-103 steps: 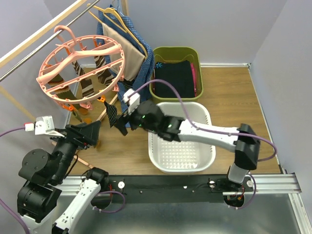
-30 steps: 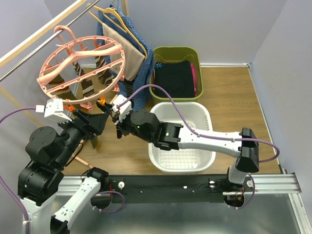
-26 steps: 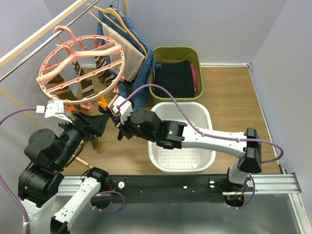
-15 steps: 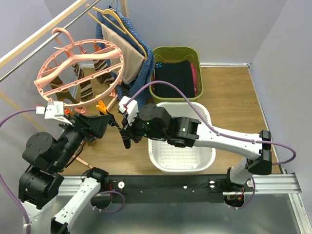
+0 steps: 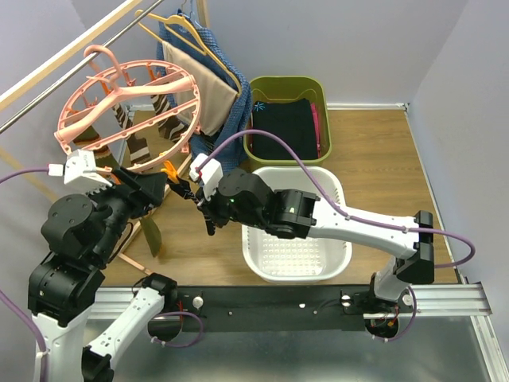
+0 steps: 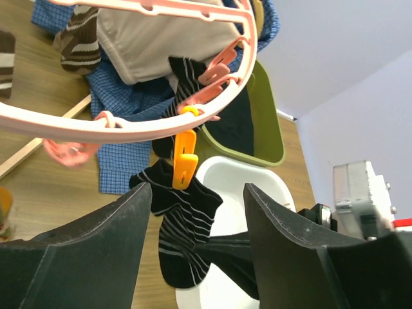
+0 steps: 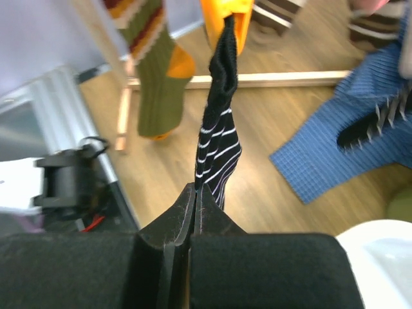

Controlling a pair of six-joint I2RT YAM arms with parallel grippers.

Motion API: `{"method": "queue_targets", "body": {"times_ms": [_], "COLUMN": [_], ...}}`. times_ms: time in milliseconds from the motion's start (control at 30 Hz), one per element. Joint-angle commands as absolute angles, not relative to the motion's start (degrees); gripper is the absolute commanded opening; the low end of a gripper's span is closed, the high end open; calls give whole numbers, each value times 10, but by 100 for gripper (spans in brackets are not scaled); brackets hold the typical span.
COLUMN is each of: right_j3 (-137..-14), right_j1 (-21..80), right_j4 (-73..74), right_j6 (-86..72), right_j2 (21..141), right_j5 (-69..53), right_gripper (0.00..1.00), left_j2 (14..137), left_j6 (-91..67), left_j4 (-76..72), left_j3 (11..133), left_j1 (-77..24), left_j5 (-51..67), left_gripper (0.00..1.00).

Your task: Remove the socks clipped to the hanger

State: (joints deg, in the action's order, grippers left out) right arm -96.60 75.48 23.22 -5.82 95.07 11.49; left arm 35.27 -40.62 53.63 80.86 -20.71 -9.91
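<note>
The pink ring hanger (image 5: 127, 119) hangs from the rail, with brown striped socks (image 5: 144, 145) clipped under it. At its near rim an orange clip (image 6: 184, 160) holds a black striped sock (image 6: 182, 222). My right gripper (image 7: 196, 201) is shut on this sock's lower part (image 7: 219, 145), which runs taut up to the clip (image 7: 225, 19). My left gripper (image 6: 196, 215) is open just below the clip, both fingers still short of the sock, touching nothing. In the top view, the left gripper (image 5: 165, 189) and right gripper (image 5: 205, 215) sit close together under the ring.
An olive, orange-toed sock (image 5: 151, 237) hangs low by the wooden rack leg. Beige and blue garments (image 5: 227, 103) hang on thin hangers behind the ring. A white basket (image 5: 334, 187) lies under the right arm. A green bin (image 5: 262, 83) with dark clothing stands behind it.
The left gripper has risen and closed in on the orange clip. The right arm has shifted, now holding the black sock, and the ring has swung slightly up and left.
</note>
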Motion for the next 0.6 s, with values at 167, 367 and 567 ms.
{"method": "queue_targets", "body": {"times_ms": [167,367,567], "right_j3": [-1016,-1012,-1003], "right_j1": [761,760,761], "right_j4": [228,187,173], "right_j6": [-33,-26,-28], "right_j2": [1010,1034,1040], "right_j5": [292,337,343], "right_gripper": [6,5,5], "left_j2": [407,424,446], "left_j6": [-424,-436,-439], "left_j4": [609,616,591], "left_j3": [839,845,841], "left_j1": [-207,-207,-207], "left_j5": [-192,-206,-186], "left_gripper": [67,67,66]}}
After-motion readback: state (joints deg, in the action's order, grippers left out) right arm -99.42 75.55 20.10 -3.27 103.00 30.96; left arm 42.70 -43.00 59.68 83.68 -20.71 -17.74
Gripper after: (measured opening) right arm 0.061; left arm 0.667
